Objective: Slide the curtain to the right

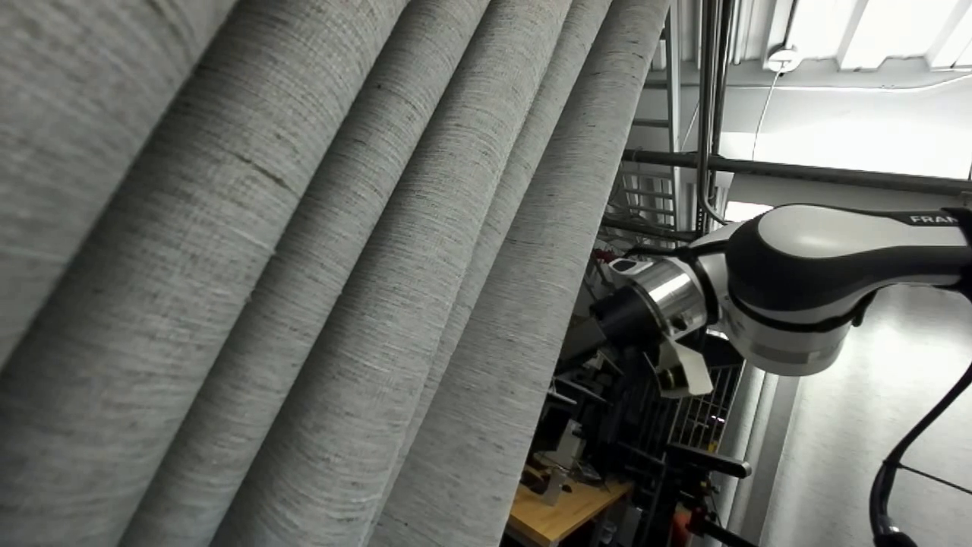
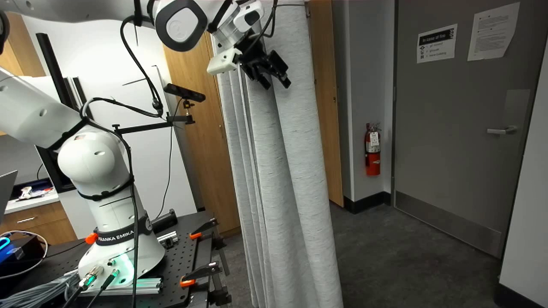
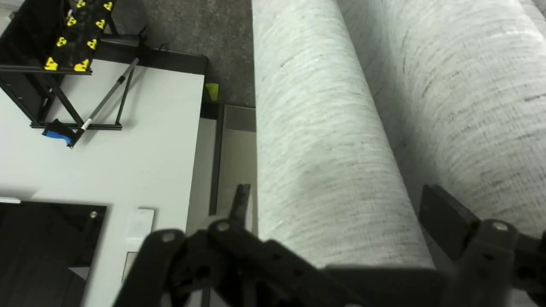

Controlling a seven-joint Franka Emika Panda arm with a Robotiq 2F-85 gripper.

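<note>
The curtain is a light-grey woven drape with long parallel folds. It fills the left of an exterior view [image 1: 342, 266] and hangs to the floor in another exterior view [image 2: 295, 171]. In the wrist view the curtain's edge fold [image 3: 324, 128] runs between my fingers. My gripper [image 3: 343, 213] is open, one finger beyond the free edge and one in the groove beside the fold. No firm squeeze on the cloth shows. The gripper [image 2: 274, 80] is high up at the curtain in an exterior view. Elsewhere the curtain hides my fingertips.
A camera on a stand [image 2: 185, 92] stands beside the arm, near the curtain. The robot base is on a dark table [image 2: 182, 252] with clamps. A fire extinguisher [image 2: 372, 149] and a grey door [image 2: 449, 149] are beyond the curtain. A wooden table [image 1: 566, 513] is below the arm.
</note>
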